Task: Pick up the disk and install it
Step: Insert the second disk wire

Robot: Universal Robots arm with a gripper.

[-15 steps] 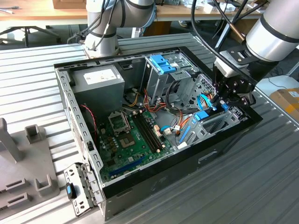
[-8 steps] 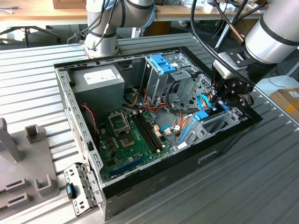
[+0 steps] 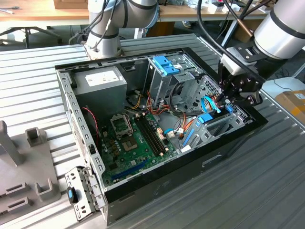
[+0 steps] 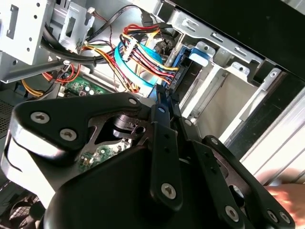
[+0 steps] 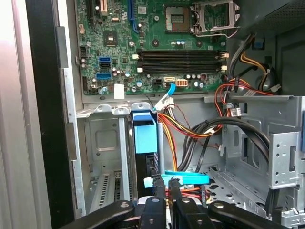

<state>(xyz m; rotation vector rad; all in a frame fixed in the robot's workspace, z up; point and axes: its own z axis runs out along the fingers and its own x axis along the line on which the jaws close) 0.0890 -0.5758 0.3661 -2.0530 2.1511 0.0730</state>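
Observation:
The disk [image 5: 145, 136] stands on edge in a front bay of the open computer case [image 3: 71, 109]. Its light-blue bracket [image 4: 185, 64] faces up, and the dark body sits below between the bay's metal walls. In the exterior view the disk [image 3: 205, 118] lies at the case's right end. My gripper [image 5: 166, 188] comes down on it from above. The two black fingers [image 4: 162, 102] stand close together, pinching the thin blue bracket edge. In the exterior view my gripper [image 3: 227, 101] hangs just over the case's right rim.
A bundle of coloured cables [image 5: 190, 129] runs right beside the bay. The motherboard [image 3: 138, 138] covers the case floor. The power-supply box [image 3: 102, 81] and a tall metal cage with blue tabs [image 3: 167, 64] stand at the back. A grey fixture [image 3: 28, 162] sits at the exterior view's left.

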